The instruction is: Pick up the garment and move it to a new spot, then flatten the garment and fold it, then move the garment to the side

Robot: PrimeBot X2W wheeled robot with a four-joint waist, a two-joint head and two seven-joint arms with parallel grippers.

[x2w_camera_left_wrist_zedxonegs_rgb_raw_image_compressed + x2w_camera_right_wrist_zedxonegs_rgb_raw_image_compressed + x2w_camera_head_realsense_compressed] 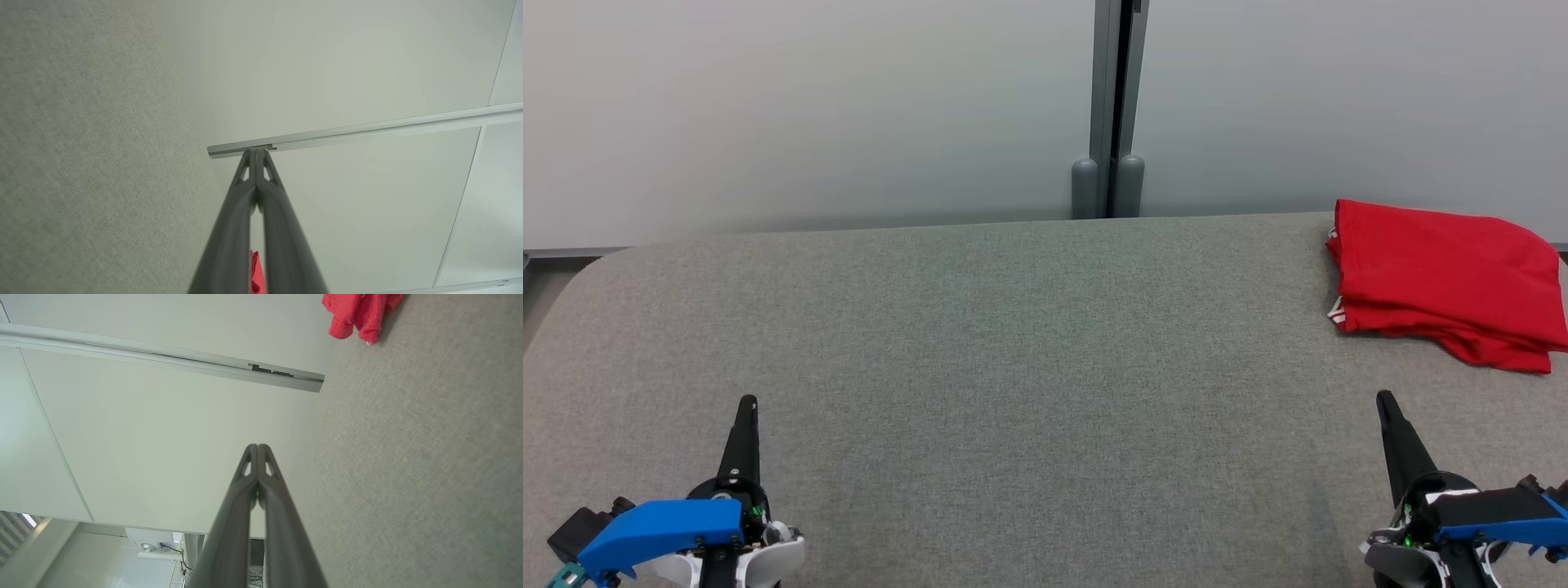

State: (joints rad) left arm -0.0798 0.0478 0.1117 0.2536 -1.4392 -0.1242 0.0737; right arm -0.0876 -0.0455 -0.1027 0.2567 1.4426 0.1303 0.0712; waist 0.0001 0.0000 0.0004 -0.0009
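Left gripper (747,403) and right gripper (1385,400): fingers pressed together, nothing held. Garment (1445,282) lies folded on table (1013,327), ahead-right of the right fingertips, apart. Move-aside step looks done; next move needs only staying clear.

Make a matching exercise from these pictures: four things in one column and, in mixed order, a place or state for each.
Things:
1. red garment
2. left gripper
3. right gripper
4. grey post

Places or states:
a. shut, lower left of the head view
b. folded, far right of the grey table
c. upright at the wall behind the table
d. shut, lower right, nearest the garment

Pairs: 1-b; 2-a; 3-d; 4-c
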